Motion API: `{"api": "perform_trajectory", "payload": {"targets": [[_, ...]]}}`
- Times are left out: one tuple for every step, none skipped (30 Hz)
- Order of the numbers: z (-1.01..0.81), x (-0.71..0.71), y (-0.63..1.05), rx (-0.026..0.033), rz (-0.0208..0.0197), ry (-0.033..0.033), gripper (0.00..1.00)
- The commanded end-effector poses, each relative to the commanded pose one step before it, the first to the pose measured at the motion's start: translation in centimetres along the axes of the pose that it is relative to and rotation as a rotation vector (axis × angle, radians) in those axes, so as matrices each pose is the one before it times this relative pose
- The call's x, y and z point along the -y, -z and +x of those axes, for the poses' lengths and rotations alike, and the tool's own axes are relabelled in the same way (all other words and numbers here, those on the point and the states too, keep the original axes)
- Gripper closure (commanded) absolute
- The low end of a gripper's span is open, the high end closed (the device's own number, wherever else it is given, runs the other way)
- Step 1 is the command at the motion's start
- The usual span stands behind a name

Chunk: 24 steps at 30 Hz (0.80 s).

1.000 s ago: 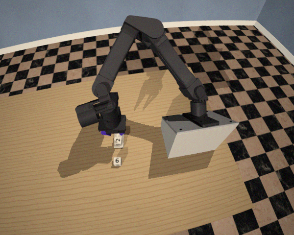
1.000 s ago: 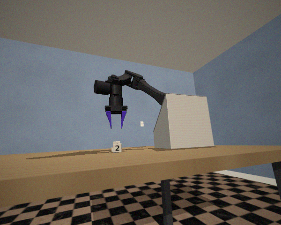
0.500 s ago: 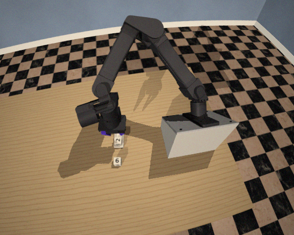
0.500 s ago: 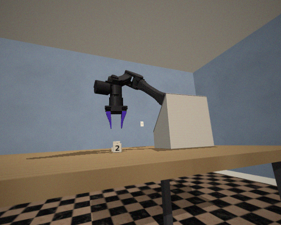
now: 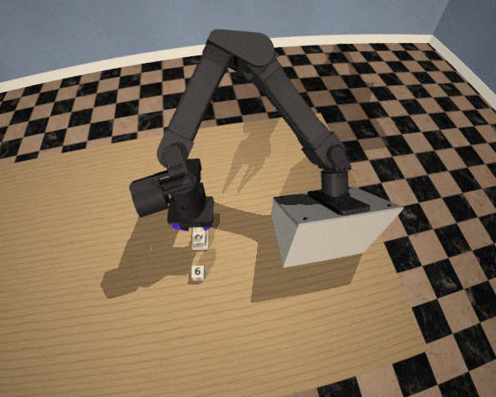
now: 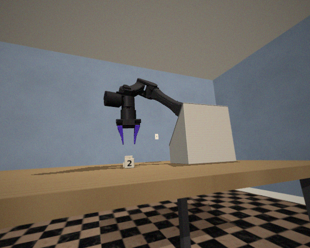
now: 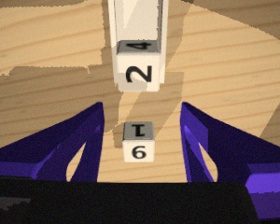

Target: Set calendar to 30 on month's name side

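Note:
My gripper point(image 6: 128, 144) point(image 7: 142, 111) is partly open and empty, pointing down well above the table. A loose white cube point(image 5: 197, 272) point(image 6: 129, 163) point(image 7: 138, 151) stands flat on the table, lying between the fingers only as the wrist view looks down. Its top shows 6; side faces show 1 in the wrist view and 2 in the exterior view. The white tray point(image 7: 113, 28) lies on the table beyond it. A second cube point(image 5: 198, 237) point(image 7: 139, 72) is at the tray's near end, with a sideways 2 on top and a sideways 4 on one side. No month's name is readable.
The grey-white pedestal point(image 5: 325, 239) point(image 6: 210, 136) under the arm's base stands to the right of the tray and the loose cube. A gap of bare wood separates the loose cube from the tray. The arm's shadow falls across the table.

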<state>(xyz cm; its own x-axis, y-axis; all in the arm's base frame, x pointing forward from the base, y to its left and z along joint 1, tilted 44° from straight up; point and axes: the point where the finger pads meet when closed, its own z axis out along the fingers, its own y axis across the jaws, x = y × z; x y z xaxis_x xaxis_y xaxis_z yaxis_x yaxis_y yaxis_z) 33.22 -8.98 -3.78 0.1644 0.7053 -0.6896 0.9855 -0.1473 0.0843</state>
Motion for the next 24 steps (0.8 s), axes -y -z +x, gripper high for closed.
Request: {"api": "perform_trajectory", "payload": {"targets": [[0.017, -0.457, 0.119, 0.00336, -0.02005, 0.00105, 0.53], [0.001, 0.002, -0.14, 0.00002, 0.0, 0.0, 0.53], [0.001, 0.002, -0.145, 0.00002, 0.0, 0.0, 0.53], [0.001, 0.002, -0.149, 0.00003, 0.0, 0.0, 0.53], [0.0, 0.0, 0.0, 0.0, 0.0, 0.0, 0.53], [0.0, 0.0, 0.0, 0.0, 0.0, 0.0, 0.53], [0.001, 0.002, -0.152, 0.00003, 0.0, 0.0, 0.53], [0.001, 0.002, -0.155, 0.00002, 0.0, 0.00001, 0.53], [0.001, 0.002, -0.157, 0.00003, 0.0, 0.00001, 0.53], [0.001, 0.002, -0.158, 0.00003, 0.0, 0.00001, 0.53], [0.002, 0.002, -0.159, 0.00002, 0.0, 0.00001, 0.53], [0.001, 0.003, -0.159, 0.00003, 0.0, 0.00001, 0.53], [0.001, 0.002, -0.158, 0.00003, 0.0, 0.00001, 0.53], [0.001, 0.002, -0.157, 0.00002, 0.0, 0.00001, 0.53], [0.001, 0.003, -0.155, 0.00003, 0.0, 0.00001, 0.53], [0.001, 0.002, -0.152, 0.00002, 0.0, 0.00001, 0.53], [0.001, 0.002, -0.149, 0.00002, 0.0, 0.00001, 0.53], [0.001, 0.002, -0.145, 0.00003, 0.0, 0.00001, 0.53], [0.001, 0.002, -0.14, 0.00002, 0.0, 0.00001, 0.53], [0.001, 0.002, -0.135, 0.00002, 0.0, 0.00001, 0.53], [0.001, 0.002, -0.129, 0.00002, 0.0, 0.00001, 0.53], [0.0, 0.0, 0.0, 0.0, 0.0, 0.0, 0.53], [0.0, 0.0, 0.0, 0.0, 0.0, 0.0, 0.53], [0.001, 0.002, -0.123, 0.00003, 0.0, 0.00001, 0.53]]}}
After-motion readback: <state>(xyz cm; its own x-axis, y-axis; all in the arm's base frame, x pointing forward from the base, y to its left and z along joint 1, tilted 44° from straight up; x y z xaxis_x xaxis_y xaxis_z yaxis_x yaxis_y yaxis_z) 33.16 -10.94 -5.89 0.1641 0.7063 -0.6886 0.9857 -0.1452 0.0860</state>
